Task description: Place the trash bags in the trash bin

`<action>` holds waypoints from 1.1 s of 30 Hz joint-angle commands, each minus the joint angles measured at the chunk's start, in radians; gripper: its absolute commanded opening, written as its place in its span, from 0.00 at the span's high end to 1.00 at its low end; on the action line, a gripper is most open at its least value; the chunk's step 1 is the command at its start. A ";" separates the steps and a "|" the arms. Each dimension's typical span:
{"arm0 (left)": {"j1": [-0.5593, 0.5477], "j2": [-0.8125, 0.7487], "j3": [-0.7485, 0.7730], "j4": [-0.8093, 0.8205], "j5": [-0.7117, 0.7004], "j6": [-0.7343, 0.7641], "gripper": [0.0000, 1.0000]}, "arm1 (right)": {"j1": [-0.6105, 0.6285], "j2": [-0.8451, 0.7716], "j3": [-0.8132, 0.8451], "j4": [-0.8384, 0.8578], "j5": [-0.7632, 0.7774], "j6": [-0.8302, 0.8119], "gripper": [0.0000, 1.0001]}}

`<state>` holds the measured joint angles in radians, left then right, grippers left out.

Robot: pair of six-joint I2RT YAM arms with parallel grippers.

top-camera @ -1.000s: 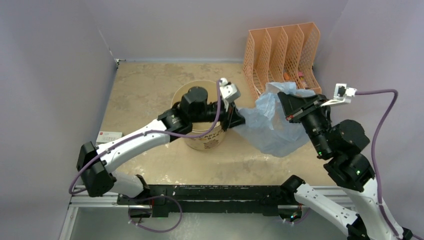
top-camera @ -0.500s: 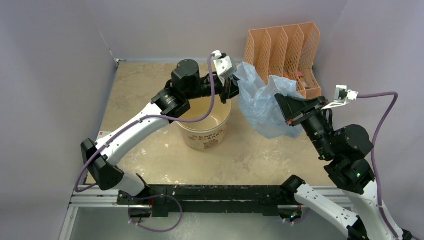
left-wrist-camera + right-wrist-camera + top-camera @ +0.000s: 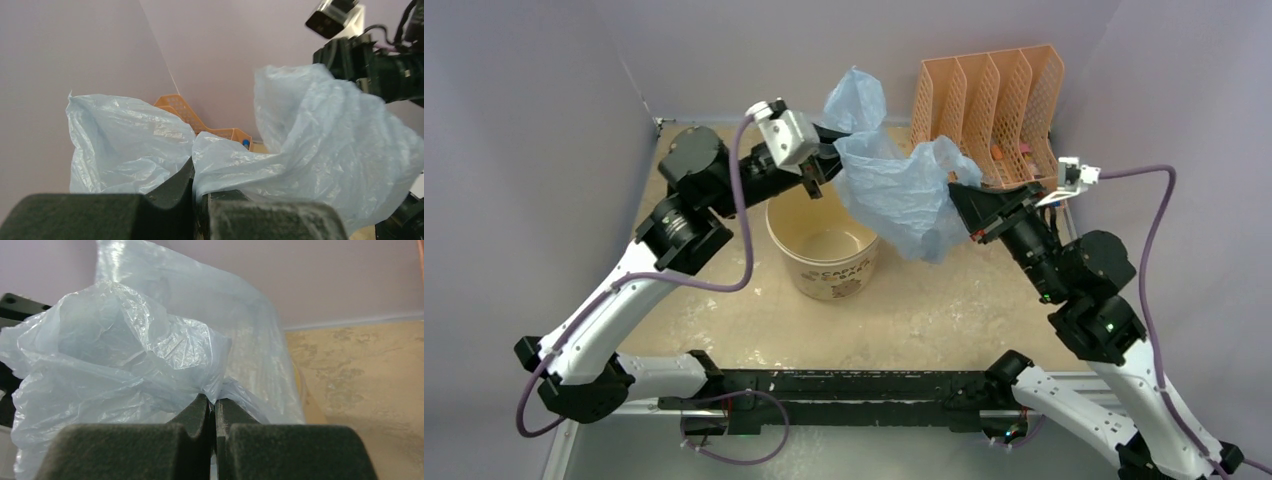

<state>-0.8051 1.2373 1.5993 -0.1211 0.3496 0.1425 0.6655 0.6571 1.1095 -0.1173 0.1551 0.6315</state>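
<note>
Left gripper (image 3: 194,172): 2 fingers pressed together on a fold of the trash bag (image 3: 892,190); plastic billows either side of them
Right gripper (image 3: 215,407): fingers pinching the bag's opposite edge
Trash bin (image 3: 829,272): lower than both fingertip pairs; nearer the left ones

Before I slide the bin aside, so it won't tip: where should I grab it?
Probably the bin's rolled rim on its near side, coming from straight above. It stands upright and open there, while the bag covers its far right edge in the top view.
</note>
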 commanded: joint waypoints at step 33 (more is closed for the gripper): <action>0.459 0.015 -0.153 -0.368 0.419 -0.351 1.00 | -0.002 0.189 0.150 -0.030 0.040 -0.031 1.00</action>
<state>-0.3901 1.2579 1.4612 -0.4881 0.5358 -0.1223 0.6655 0.8398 1.2053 -0.1623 0.1902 0.6338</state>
